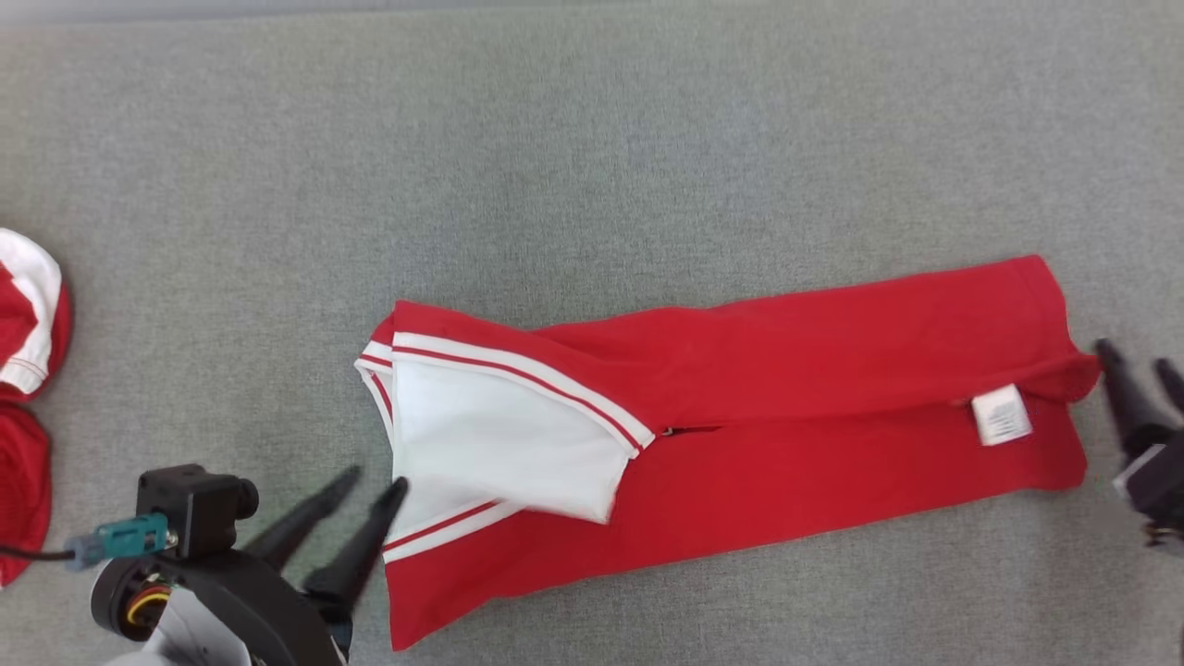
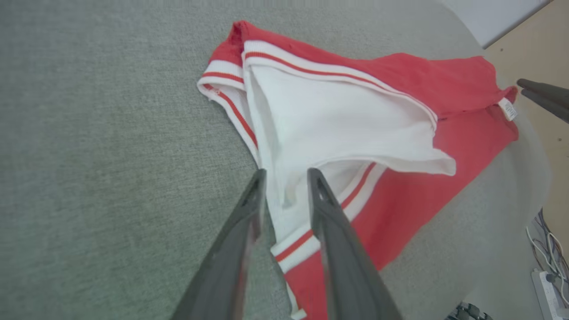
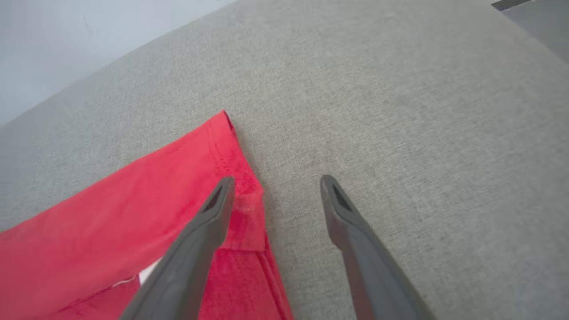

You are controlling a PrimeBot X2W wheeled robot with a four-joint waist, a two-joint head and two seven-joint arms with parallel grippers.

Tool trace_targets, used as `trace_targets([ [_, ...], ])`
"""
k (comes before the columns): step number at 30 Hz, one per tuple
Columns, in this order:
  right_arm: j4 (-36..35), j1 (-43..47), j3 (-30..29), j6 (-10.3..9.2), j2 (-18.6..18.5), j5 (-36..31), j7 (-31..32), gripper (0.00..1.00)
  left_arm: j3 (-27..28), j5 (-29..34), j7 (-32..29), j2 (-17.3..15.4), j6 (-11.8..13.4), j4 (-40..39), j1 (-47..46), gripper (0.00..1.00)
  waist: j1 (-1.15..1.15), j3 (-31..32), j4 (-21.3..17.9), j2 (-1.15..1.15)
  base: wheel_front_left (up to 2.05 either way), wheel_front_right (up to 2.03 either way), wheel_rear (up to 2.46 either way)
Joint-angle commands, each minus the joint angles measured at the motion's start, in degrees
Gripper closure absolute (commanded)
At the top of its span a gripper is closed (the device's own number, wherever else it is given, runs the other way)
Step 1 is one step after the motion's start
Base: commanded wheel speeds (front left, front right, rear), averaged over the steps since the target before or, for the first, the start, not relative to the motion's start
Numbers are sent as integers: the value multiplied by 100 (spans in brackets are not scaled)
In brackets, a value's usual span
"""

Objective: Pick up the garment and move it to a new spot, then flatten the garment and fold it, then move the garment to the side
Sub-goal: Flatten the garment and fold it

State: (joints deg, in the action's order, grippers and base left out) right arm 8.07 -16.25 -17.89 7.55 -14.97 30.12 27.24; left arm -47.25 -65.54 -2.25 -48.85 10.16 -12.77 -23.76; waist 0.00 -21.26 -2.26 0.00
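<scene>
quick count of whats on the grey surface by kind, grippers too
red garment, laid out: 1
red and white cloth heap at the left edge: 1
grippers: 2, the left gripper and the right gripper
total: 4

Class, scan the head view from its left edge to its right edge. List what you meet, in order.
red-and-white clothes → left gripper → white panel of the red garment → white label → right gripper
</scene>
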Motion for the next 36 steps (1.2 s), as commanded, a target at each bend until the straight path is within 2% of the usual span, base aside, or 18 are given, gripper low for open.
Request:
trace_targets([
  [1,-88,99,-74,-14,-38,98,-28,0,26,76,94,73,47,35,87,0,0,102,-1,0,0,0,0],
  [7,-603,447,-183,-14,-139,112,-271,0,199,261,838,358,461,244,345,0,0,453,-53,0,0,0,0],
  [10,-684,593,-115,-14,-58,53,-550,0,300,373,1291,560,660,380,516,0,0,658,-48,0,0,0,0],
  [16,-492,940,79,-14,164,9,-1182,0,330,815,1657,916,1034,578,814,0,0,1006,57,0,0,0,0],
  [21,-55,1096,142,-14,176,35,-1517,0,583,1261,1739,1290,1291,544,1184,0,0,1211,228,0,0,0,0],
  [23,164,1051,81,-14,159,48,-1633,0,750,1501,1743,1493,1302,481,1350,0,0,1263,332,0,0,0,0],
  [28,838,778,-152,-14,162,-17,-1805,0,877,2012,1745,1881,1150,488,1705,0,0,1299,643,0,0,0,0],
  [36,2016,48,-400,-14,90,-120,-1865,0,844,2344,1747,2184,824,656,1759,0,0,1163,1032,0,0,0,0],
])
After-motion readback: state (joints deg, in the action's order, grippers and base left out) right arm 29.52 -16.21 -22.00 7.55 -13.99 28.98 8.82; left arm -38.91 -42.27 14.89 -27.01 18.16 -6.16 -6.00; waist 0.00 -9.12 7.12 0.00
